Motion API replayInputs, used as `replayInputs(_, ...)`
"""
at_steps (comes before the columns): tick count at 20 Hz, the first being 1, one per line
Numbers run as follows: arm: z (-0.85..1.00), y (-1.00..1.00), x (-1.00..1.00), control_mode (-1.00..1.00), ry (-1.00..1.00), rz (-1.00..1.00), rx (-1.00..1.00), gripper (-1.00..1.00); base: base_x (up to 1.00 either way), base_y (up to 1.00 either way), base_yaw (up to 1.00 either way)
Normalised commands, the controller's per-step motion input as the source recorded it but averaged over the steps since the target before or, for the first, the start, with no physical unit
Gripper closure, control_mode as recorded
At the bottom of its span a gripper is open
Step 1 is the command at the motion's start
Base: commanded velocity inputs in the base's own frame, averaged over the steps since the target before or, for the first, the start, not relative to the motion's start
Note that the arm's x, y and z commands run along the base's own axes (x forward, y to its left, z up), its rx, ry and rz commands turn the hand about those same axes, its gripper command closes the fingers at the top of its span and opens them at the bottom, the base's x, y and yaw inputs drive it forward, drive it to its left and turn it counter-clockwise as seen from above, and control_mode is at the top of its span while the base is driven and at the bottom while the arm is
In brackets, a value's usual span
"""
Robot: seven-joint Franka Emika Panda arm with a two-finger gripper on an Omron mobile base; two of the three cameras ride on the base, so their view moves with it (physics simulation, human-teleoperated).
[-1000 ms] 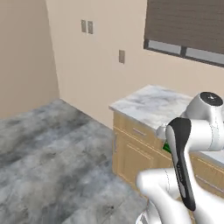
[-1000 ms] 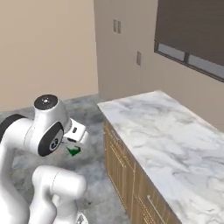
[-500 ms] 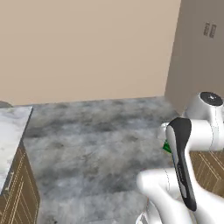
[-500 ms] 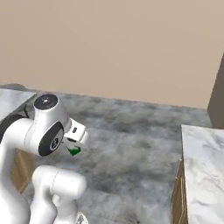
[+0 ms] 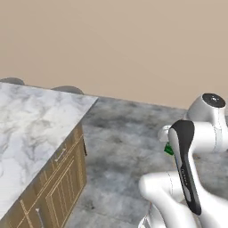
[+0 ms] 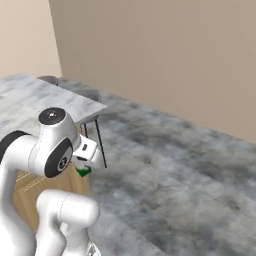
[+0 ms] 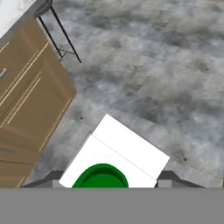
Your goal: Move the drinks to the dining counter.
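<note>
Hand view shows the jaws clamped on the green-and-white carton (image 7: 114,160), its lower part cut off.

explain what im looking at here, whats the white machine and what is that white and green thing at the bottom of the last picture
It is a white robot arm on a driving base, in a rendered kitchen. Two pictures come from cameras on the base, behind the arm to its left and right. The last comes from a camera on its hand, looking down along the gripper. The white and green thing is a small carton, a drink, clamped in the gripper above the grey floor. On the left is the marble dining counter over wood cabinets, with stools beside it.
</note>
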Motion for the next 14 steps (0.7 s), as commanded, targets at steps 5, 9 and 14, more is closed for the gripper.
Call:
replayInputs(5, 0.0, 0.0, 0.0, 1.0, 0.0, 0.0, 0.0, 1.0, 0.52, 0.0, 0.39)
replayInputs(9, 0.0, 0.0, 0.0, 1.0, 0.0, 0.0, 0.0, 1.0, 0.1, 0.09, 0.68)
replayInputs(14, 0.0, 0.0, 0.0, 1.0, 0.0, 0.0, 0.0, 1.0, 0.12, 0.06, 0.99)
